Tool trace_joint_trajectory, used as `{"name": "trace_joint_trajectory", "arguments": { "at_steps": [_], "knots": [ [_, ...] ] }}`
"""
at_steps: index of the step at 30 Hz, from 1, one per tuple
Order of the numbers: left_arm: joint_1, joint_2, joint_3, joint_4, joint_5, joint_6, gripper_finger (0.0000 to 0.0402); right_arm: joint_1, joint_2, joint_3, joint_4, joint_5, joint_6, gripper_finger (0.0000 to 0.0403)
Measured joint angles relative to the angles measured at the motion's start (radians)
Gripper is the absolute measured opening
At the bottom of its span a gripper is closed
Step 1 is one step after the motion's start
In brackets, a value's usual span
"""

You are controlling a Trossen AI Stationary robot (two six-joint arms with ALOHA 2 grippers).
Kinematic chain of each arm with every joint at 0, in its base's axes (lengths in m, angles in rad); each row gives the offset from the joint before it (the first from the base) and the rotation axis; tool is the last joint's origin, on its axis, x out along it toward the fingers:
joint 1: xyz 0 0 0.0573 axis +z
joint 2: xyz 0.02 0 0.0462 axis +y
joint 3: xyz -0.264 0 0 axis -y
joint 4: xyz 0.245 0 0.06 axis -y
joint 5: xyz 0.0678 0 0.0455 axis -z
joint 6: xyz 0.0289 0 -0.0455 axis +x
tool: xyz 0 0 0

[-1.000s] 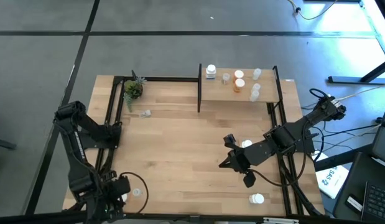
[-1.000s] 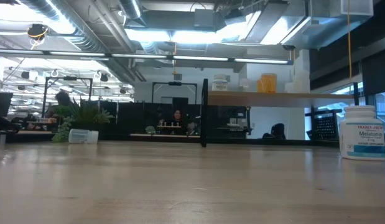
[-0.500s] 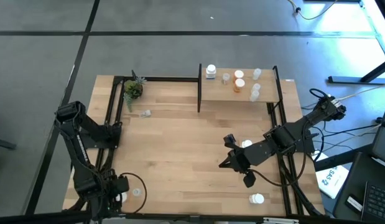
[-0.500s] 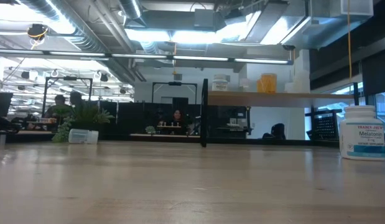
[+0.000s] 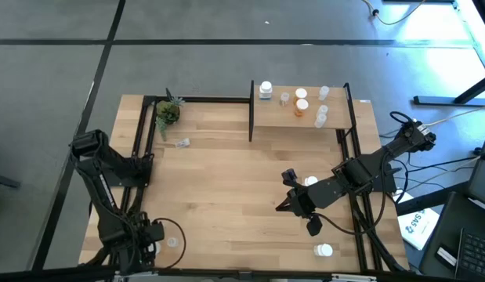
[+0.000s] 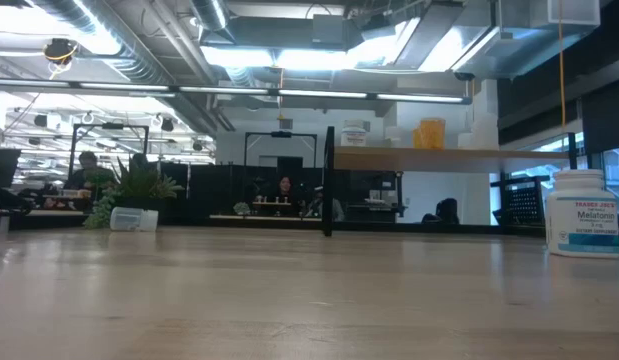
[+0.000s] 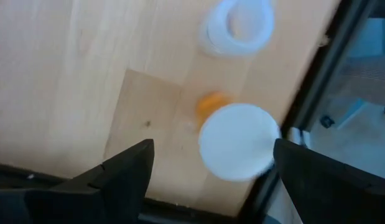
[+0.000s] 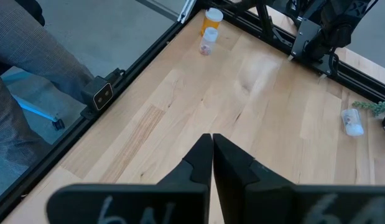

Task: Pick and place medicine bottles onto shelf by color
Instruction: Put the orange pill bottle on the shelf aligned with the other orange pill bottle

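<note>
An orange medicine bottle [image 7: 211,102] with a white cap [image 7: 239,142] stands at the table's near left corner, and a clear bottle [image 7: 239,25] stands beside it. My left gripper [image 7: 211,171] hangs open above the orange bottle, pointing down, one finger on each side and touching nothing. My right gripper [image 8: 212,149] is shut and empty, held above the table's right half [image 5: 283,205]. The shelf [image 5: 273,117] at the far right carries one white bottle [image 5: 265,90], two orange ones [image 5: 302,106] and several clear ones.
A clear bottle [image 5: 182,142] lies on its side near the potted plant [image 5: 167,112] at the far left. White bottles stand at the right, one by my right arm [image 5: 310,182] and one near the front edge [image 5: 324,251]. Black frame rails [image 5: 139,141] run along the sides.
My left gripper has come down toward the orange bottle at the near left corner, its arm folding lower. The bottles have stayed where they were.
</note>
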Motion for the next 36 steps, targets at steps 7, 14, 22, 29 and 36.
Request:
{"name": "trace_joint_trajectory", "arguments": {
  "at_steps": [7,14,22,29,36],
  "knots": [
    [0.000,0.075,-0.010,0.006,0.000,0.000,0.0324,0.000,0.000,0.000,0.000,0.000,0.000,0.0016],
    [0.000,0.106,-0.005,0.013,-0.001,0.001,0.0324,0.000,0.000,0.000,0.000,0.000,0.000,0.0016],
    [0.000,0.106,-0.005,-0.012,0.000,0.001,0.0324,0.000,0.000,0.000,0.000,0.000,0.000,0.0016],
    [0.021,0.105,-0.005,-0.025,-0.012,-0.007,0.0324,0.000,0.000,0.000,0.000,0.000,0.000,0.0016],
    [0.055,0.105,-0.005,-0.044,-0.013,-0.008,0.0324,0.000,0.000,0.000,0.000,0.000,0.000,0.0016]
  ]
}}
